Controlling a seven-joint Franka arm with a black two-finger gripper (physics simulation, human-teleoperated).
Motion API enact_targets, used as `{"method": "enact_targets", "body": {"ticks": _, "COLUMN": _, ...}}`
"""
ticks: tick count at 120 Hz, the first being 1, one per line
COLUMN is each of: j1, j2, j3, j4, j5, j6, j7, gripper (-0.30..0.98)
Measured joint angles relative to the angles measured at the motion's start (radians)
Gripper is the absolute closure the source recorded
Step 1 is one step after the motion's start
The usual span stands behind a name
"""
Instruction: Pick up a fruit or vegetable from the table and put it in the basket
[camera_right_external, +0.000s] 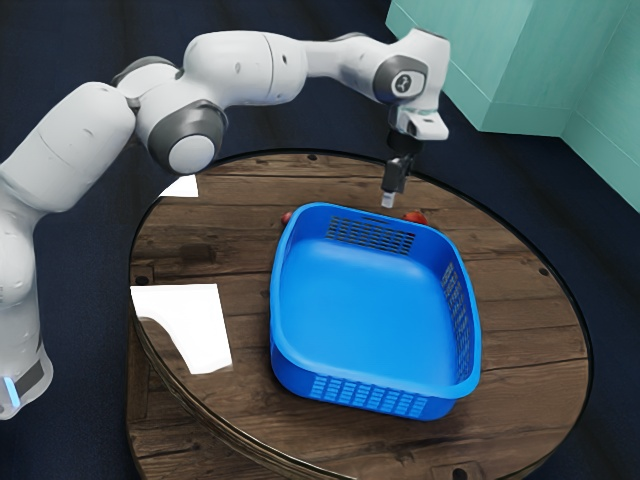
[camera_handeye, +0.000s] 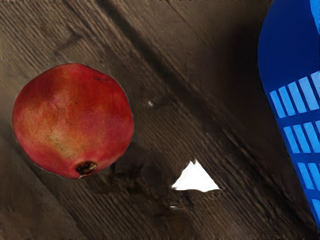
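Spreading beneath everything, the round wooden bench (camera_right_external: 530, 330) carries the blue basket (camera_right_external: 375, 385). The pomegranate (camera_handeye: 72, 120) rests on the wood outside it, apart from its wall. Red shapes (camera_right_external: 415, 217) peek past the basket's far rim. The fingers (camera_right_external: 388, 199) point down above the bench's far side; whether apart or together, one cannot tell.

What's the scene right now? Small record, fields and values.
basket: blue, upright on the table
fruit: red, round, on the table, apart from the basket
tool: raised, by the basket's far side in the exterior view
other red: two bits peek past the basket's far rim, mostly hidden
task: fruit outside basket, not done
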Motion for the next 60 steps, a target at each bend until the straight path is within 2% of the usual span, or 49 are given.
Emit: {"method": "enact_targets", "body": {"ticks": 60, "j1": 0.014, "j2": 0.072, "j3": -0.020, "j4": 0.049, "j5": -0.025, "j6": 0.054, "j7": 0.144, "gripper": 0.00}}
